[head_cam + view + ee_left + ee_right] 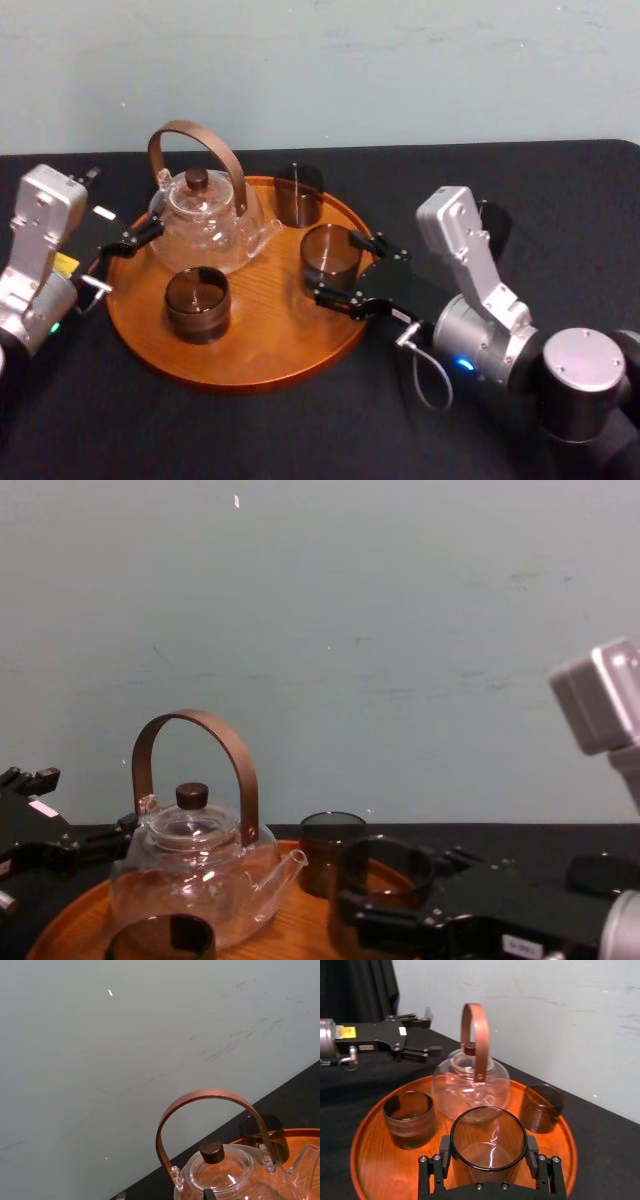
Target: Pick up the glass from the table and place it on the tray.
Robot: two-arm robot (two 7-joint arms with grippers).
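Observation:
My right gripper (338, 268) is shut on the glass (330, 252), a dark smoky tumbler, with one finger touching each side. The right wrist view shows the glass (488, 1144) between the fingers (444, 1149) over the right part of the round orange-brown tray (240, 375). Whether its base rests on the wood I cannot tell. In the chest view the glass (385, 878) sits low at centre right. My left gripper (118, 260) is open at the tray's left edge, beside the teapot, holding nothing.
A glass teapot (205, 215) with a brown arched handle stands at the tray's back left. Two more dark glasses stand on the tray, one at the front left (197, 300) and one at the back (299, 195). The black table (300, 430) surrounds the tray.

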